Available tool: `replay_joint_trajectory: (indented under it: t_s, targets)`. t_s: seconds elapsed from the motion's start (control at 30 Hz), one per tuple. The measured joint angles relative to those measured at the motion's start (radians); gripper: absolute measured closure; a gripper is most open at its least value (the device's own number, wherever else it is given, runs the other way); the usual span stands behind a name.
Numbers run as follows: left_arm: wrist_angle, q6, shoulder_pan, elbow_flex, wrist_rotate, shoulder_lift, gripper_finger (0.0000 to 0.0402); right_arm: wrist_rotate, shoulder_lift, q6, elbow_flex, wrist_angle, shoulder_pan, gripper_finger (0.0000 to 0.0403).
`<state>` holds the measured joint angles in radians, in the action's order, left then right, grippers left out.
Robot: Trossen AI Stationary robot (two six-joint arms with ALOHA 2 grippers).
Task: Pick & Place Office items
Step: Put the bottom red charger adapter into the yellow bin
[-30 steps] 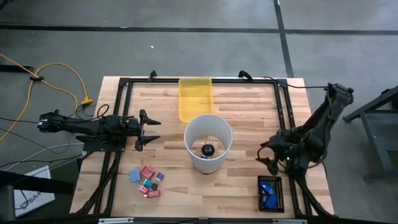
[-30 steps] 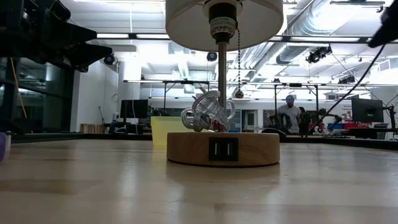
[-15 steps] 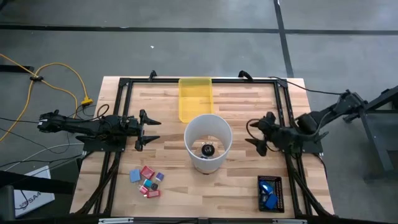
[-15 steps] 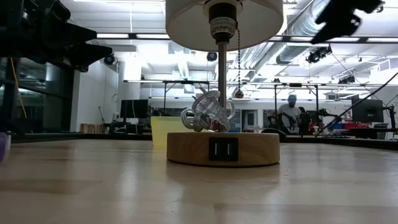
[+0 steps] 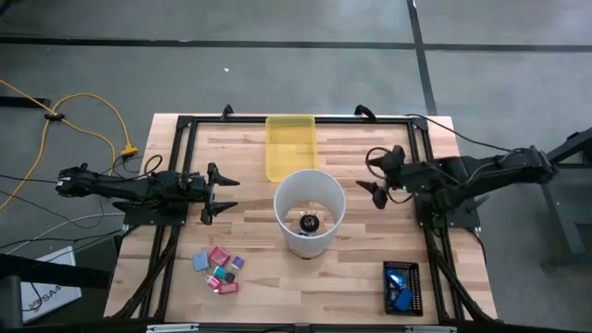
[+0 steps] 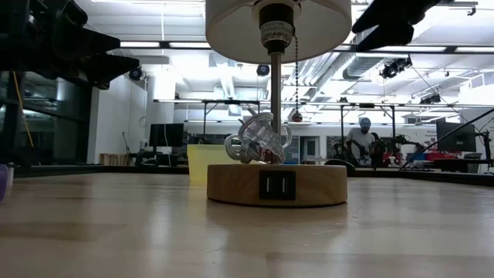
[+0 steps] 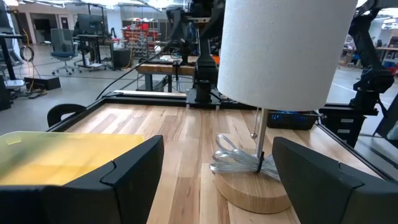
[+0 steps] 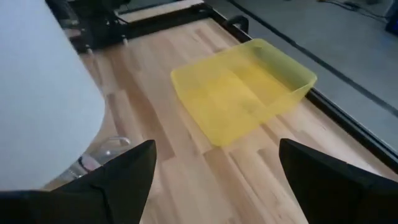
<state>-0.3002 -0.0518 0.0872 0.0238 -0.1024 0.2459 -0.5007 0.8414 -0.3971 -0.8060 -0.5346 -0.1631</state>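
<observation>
Standing on the wooden table (image 5: 370,153), a white-shaded lamp (image 5: 310,211).

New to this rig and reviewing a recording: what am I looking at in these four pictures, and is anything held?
These are two dark robot arms working at a wooden table. One picture looks straight down, one sits at table height, and one camera rides on each wrist. The dark shapes at the bottom of the wrist pictures are that arm's own jaws.

The left arm and right arm hang on either side of a lamp with a white shade. Both have their jaws open and hold nothing.

A yellow tray lies just past the lamp. A cluster of small coloured pieces lies below the left arm. Blue pieces sit on a dark holder below the right arm.
</observation>
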Motion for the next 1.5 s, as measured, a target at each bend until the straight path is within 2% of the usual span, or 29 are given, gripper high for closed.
replay_joint_trajectory:
  t_s: [0.17, 0.43, 0.63, 0.73, 1.0, 1.23, 1.5]
  targets:
    - [0.000, 0.000, 0.000, 0.000, 0.000, 0.000, 0.0109, 0.137, -0.099, 0.052, 0.156, 0.194, 0.081, 0.0076]
    - [0.000, 0.000, 0.000, 0.000, 0.000, 0.000, 0.0109, 0.218, -0.203, 0.074, 0.377, 0.410, 0.176, 0.0077]
    - [0.000, 0.000, 0.000, 0.000, 0.000, 0.000, 0.0109, 0.321, -0.224, 0.119, 0.523, 0.685, 0.211, 0.0076]
    - [0.000, 0.000, 0.000, 0.000, 0.000, 0.000, 0.0109, 0.334, -0.235, 0.143, 0.594, 0.803, 0.230, 0.0077]
    - [0.000, 0.000, 0.000, 0.000, 0.000, 0.000, 0.0109, 0.328, -0.304, 0.178, 0.657, 0.819, 0.294, 0.0077]
    - [0.000, 0.000, 0.000, 0.000, 0.000, 0.000, 0.0109, 0.354, -0.401, 0.184, 0.659, 0.684, 0.348, 0.0076]
    - [0.000, 0.000, 0.000, 0.000, 0.000, 0.000, 0.0109, 0.372, -0.509, 0.182, 0.659, 0.583, 0.356, 0.0076]
